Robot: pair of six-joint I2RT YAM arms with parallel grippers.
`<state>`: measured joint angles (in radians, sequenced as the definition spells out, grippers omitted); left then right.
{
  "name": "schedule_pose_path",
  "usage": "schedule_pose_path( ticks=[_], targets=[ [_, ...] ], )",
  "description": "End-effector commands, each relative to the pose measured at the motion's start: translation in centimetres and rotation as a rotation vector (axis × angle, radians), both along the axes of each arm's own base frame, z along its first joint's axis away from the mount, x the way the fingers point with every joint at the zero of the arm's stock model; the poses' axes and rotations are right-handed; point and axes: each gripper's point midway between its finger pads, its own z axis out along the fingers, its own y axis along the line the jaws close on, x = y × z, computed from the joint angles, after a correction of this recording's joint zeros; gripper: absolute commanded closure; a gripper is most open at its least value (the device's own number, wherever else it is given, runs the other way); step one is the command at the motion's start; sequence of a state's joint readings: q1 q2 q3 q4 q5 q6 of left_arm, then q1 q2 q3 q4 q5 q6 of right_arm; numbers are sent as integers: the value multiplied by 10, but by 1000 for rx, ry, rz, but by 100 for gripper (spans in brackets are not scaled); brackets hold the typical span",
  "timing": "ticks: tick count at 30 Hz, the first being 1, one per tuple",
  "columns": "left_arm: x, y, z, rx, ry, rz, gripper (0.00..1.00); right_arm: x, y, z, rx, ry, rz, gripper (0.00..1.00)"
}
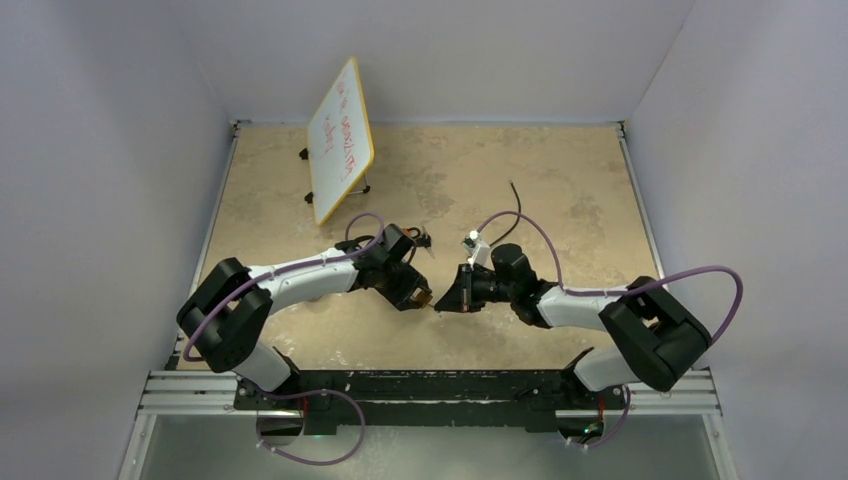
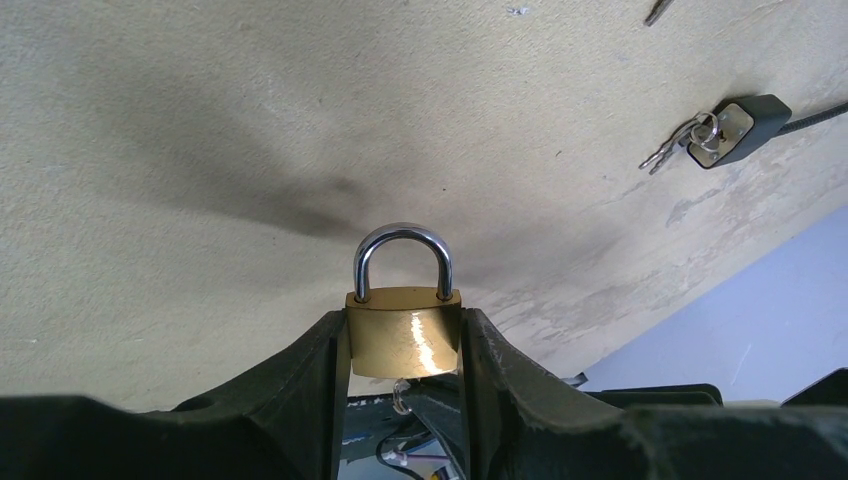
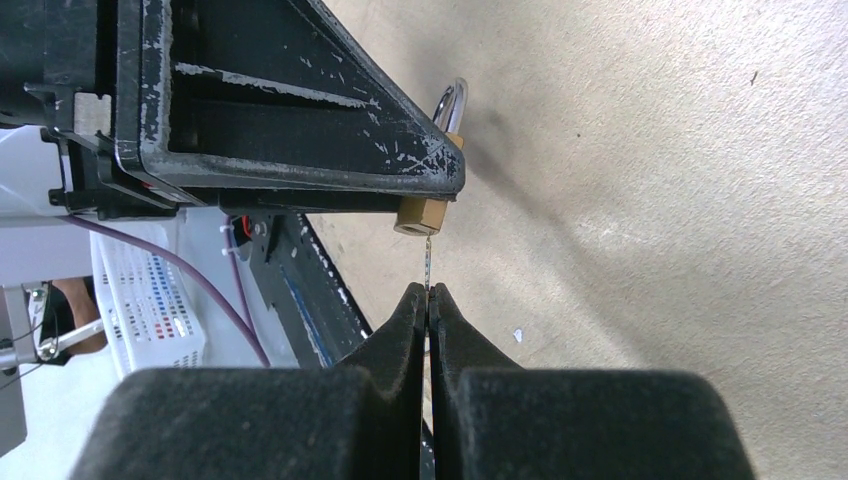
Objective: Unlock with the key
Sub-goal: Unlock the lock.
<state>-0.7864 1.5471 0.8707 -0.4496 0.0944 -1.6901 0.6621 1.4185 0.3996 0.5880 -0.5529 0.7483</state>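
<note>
A brass padlock with a closed silver shackle sits clamped between the fingers of my left gripper, held above the table. In the right wrist view the padlock pokes out under the left gripper's finger. A thin key runs from my right gripper up to the padlock's bottom; the gripper is shut on the key's flat end. From above, the two grippers meet tip to tip near the padlock, with the right gripper just to its right.
A second black lock with a ring of keys lies on the beige table farther out. A small whiteboard on a stand is at the back left. A black cable lies mid-table.
</note>
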Motion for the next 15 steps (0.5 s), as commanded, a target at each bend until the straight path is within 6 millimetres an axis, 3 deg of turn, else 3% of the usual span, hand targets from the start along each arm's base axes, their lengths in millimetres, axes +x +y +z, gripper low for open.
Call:
schedule_pose_path(
  ticks=[1,8,15],
  targets=[
    [6,-7,17,-59,-33,14,79,6,9,14,40,-36,12,100],
    [4,-6,14,-55,-27,13,80,8,14,29,93,-61,17,100],
    [5,-7,15,-64,-28,14,80,8,12,21,73,-35,3,100]
  ],
)
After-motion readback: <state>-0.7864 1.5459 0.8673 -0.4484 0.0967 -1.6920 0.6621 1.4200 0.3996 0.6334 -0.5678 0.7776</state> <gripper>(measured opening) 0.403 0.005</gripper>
